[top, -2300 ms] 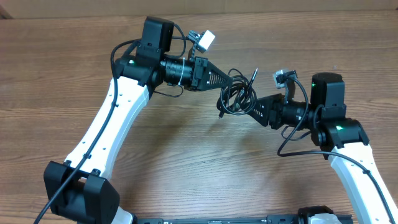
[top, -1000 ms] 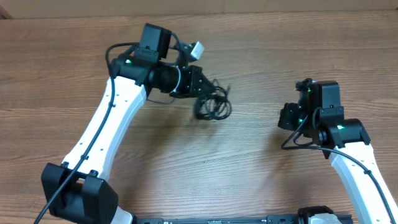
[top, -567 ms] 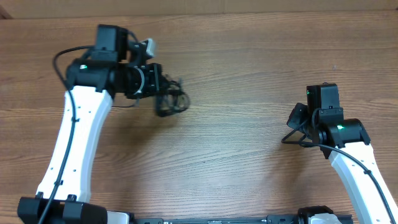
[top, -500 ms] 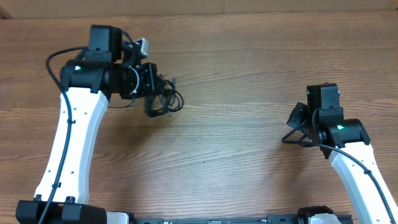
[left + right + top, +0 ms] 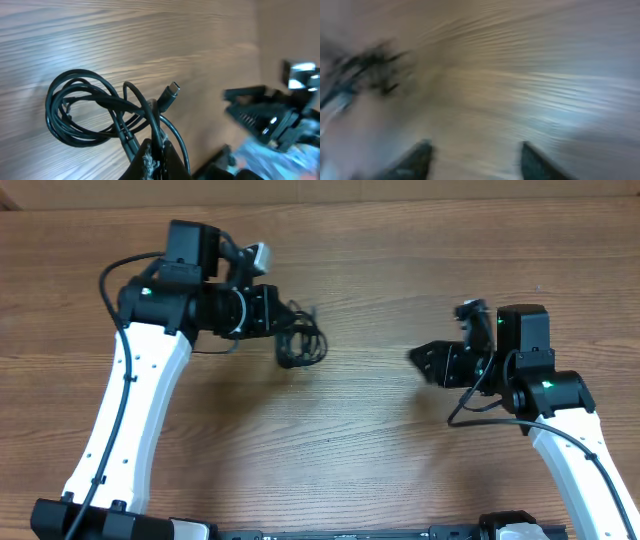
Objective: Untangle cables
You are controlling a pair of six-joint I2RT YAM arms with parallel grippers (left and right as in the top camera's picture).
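Overhead: left gripper pinches cables (loosely coiled).

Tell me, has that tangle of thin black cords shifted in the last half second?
Yes. The tangle of thin black cords, pinched in the left tool, has gone rightward across the brown wooden table, toward its middle.

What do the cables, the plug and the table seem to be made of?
Cables: probably a rubber or plastic sheath, black and slightly glossy; they bend in loose loops.
Plug: black plastic body with a metal tip, silvery and shiny.
Table: wood or wood-look laminate, matte brown with grain lines; I cannot tell which.
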